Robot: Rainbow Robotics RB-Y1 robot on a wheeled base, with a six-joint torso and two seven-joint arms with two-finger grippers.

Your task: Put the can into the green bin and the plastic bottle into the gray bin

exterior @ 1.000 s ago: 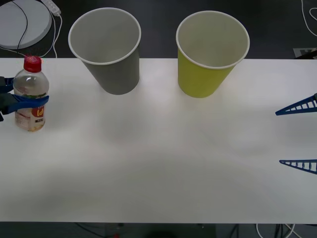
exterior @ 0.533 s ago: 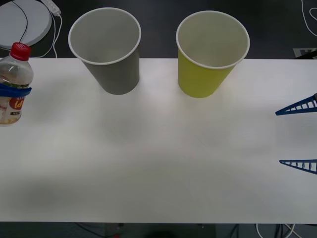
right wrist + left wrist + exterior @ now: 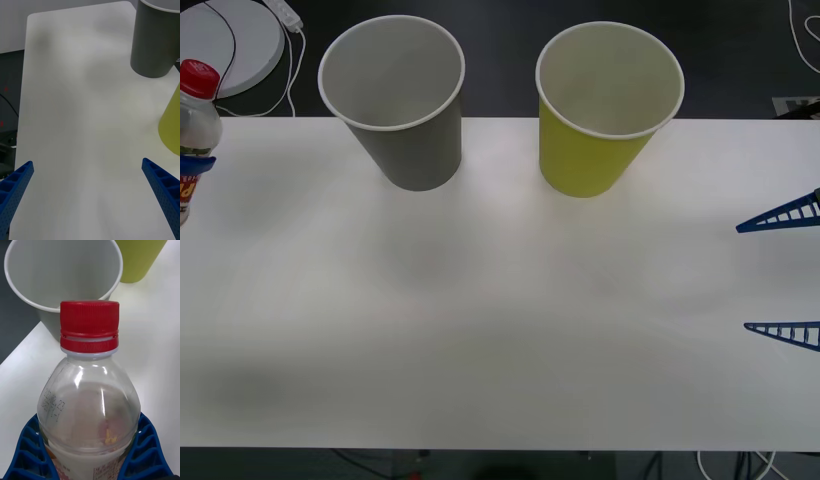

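Left tool [image 3: 90, 450] at counter's [image 3: 500, 300] left edge, clamped round upright plastic bottle [image 3: 90, 405]. Red cap, clear shoulder. Right tool [image 3: 88, 195] parked at right edge, fingers spread.

Upright red-capped plastic bottle [image 3: 192, 125] at table's left edge; gray bin [image 3: 395, 100], green bin [image 3: 605, 105] upright behind

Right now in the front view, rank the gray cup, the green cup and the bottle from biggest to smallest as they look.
1. Gray cup and green cup: they look alike in size, so I won't rank one above the other.
2. Bottle: clearly smallest, though cut off at the picture's edge, held in the left tool.
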